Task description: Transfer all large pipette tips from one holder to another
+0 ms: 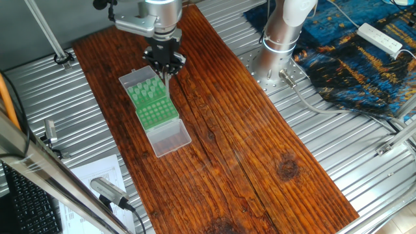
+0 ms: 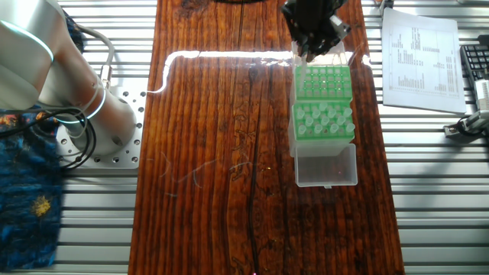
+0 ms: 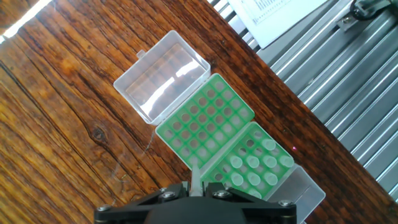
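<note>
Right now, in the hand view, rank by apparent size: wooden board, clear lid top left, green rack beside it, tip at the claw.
1. wooden board
2. green rack and clear lid: too alike to rank
3. tip, smallest

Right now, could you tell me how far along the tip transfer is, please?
Barely started, by the look of it. The gripper holds one tip over the rack of empty holes, where no tips show. The other rack holds many tips, so nearly all remain to be moved.

Wood board (image 1: 247,149) w/ green racks (image 2: 323,111), clear lid (image 2: 326,166).
</note>
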### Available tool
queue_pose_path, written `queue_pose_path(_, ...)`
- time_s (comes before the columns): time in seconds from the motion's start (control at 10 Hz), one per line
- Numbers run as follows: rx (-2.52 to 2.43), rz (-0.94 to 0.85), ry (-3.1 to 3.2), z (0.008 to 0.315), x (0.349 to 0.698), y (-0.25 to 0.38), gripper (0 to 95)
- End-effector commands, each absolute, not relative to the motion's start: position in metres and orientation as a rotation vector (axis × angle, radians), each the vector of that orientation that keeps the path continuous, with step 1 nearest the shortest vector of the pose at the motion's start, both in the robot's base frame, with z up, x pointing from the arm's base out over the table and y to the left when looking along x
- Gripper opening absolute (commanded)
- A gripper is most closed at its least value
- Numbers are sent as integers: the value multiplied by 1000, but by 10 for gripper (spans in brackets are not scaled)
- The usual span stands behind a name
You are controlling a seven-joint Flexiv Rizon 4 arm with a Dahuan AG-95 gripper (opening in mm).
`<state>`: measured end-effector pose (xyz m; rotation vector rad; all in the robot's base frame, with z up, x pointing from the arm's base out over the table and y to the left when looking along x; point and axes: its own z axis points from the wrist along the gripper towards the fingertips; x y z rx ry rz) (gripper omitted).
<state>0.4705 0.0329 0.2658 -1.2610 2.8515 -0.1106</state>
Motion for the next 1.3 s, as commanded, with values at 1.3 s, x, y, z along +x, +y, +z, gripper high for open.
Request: queue_pose_path(1.3, -1509, -46, 2726, 244, 505, 5, 190)
